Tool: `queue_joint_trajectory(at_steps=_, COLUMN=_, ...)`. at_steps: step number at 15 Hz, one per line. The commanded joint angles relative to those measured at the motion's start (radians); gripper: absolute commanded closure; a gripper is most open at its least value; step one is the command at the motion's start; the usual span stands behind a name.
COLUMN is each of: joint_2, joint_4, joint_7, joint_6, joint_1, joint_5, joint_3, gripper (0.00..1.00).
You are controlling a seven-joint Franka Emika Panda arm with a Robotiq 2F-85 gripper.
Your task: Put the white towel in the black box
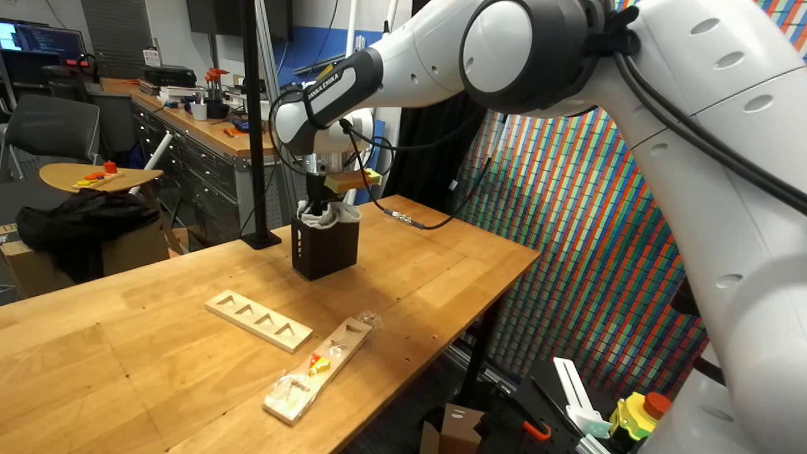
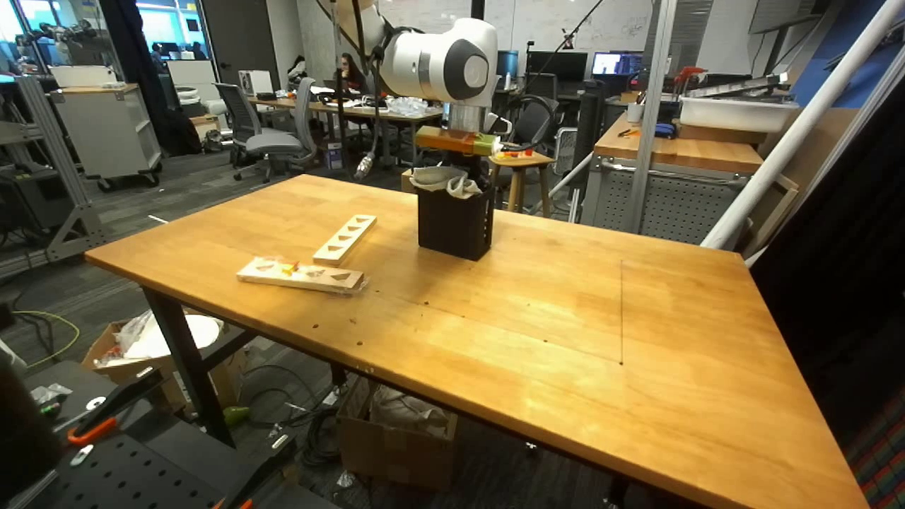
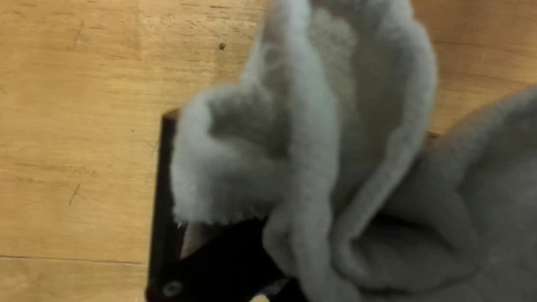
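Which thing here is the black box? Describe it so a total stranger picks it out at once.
Start from the big wooden table and look beneath the end of the robot arm. There, standing upright, is the black box. The two pale wooden boards nearby lie flat; the box is tall and dark, with the white towel bulging from its open top.

Fuzzy cloth towel [image 3: 316,147], wooden table [image 2: 551,311]

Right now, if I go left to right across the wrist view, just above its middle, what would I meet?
Bare wooden tabletop, the edge of the black box, folds of the white towel, a small patch of tabletop again, then more of the towel at the picture's right edge.
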Motion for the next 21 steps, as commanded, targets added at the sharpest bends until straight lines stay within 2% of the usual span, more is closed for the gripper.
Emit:
queue_joint_trajectory(at_steps=1, joint_2=0.039, joint_4=0.036, joint_7=-0.027, joint_6=0.007, joint_1=-0.012, joint_5=0.023, joint_3=0.02, gripper=0.88)
queue_joint_trajectory(at_steps=14, joint_2=-0.105, joint_4=-0.019, joint_7=-0.041, joint_6=-0.069, joint_1=0.039, joint_5=-0.108, joint_3=-0.008, gripper=0.88)
queue_joint_trajectory(at_steps=21, joint_2=-0.292, joint_4=-0.13, joint_7=-0.012, joint_6=-0.024, joint_1=0.043, joint_5=-0.158, joint_3=-0.035, gripper=0.88)
